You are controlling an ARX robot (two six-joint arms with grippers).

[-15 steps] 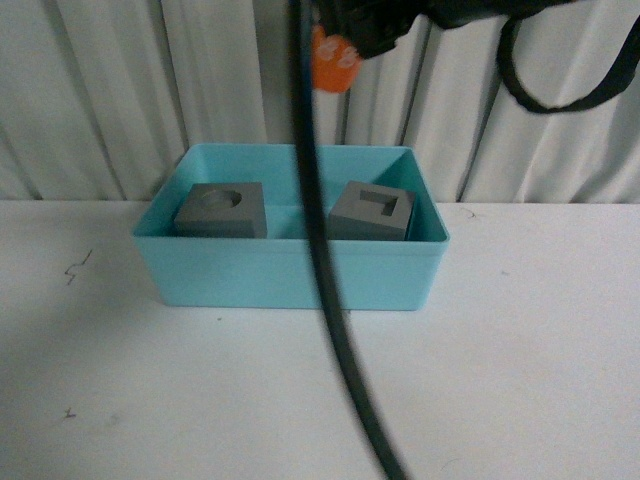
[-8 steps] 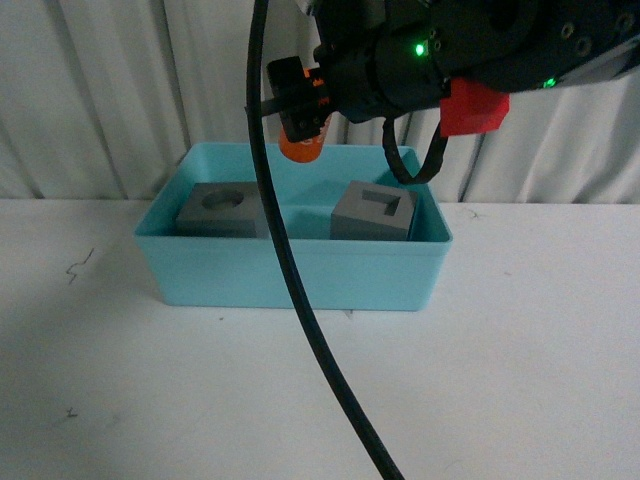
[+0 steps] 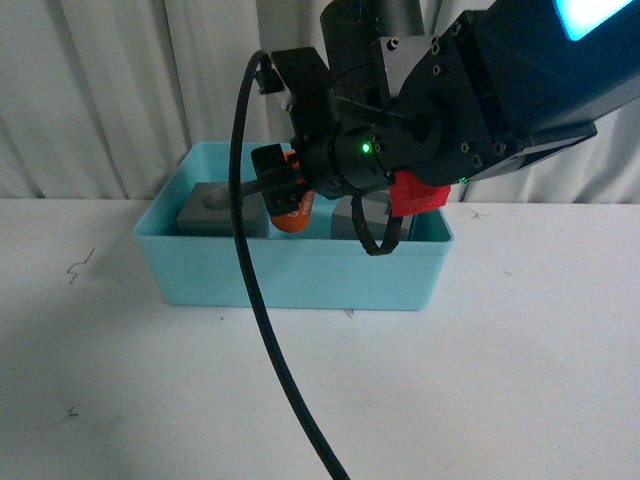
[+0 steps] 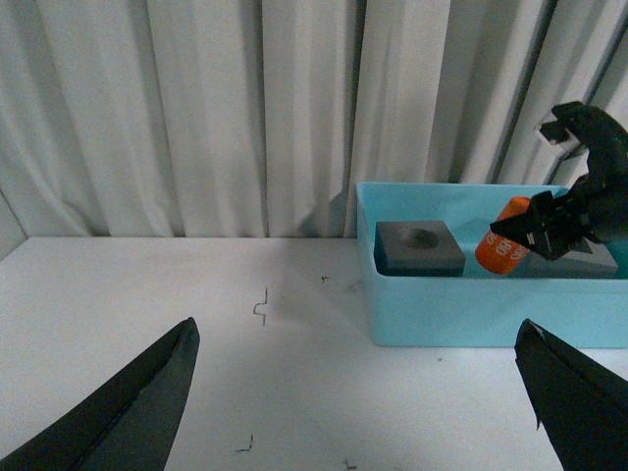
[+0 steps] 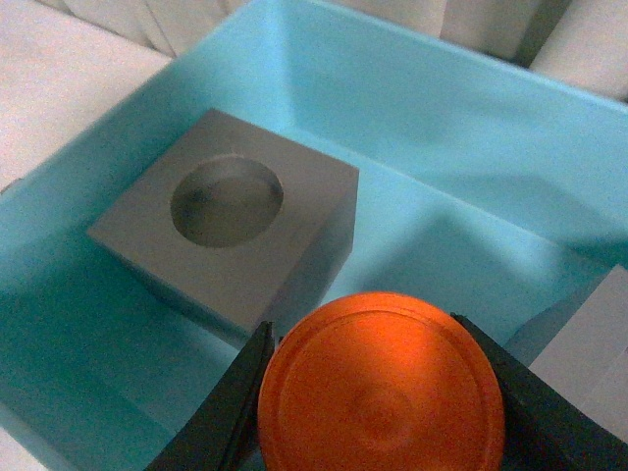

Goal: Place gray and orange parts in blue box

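Note:
My right gripper is shut on the orange cylinder and holds it low over the blue box, between the two gray cubes. In the right wrist view the cylinder's round face sits between both fingers, over the box floor. The cube with the round recess lies in the box's left part. The arm mostly hides the other cube. My left gripper is open over bare table, left of the box.
A black cable hangs from the right arm and crosses in front of the box. White curtains close off the back. The white table has small dark marks left of the box.
The right arm has come down with the orange cylinder, from above the box's back rim to inside the box between the cubes. The cubes have not moved.

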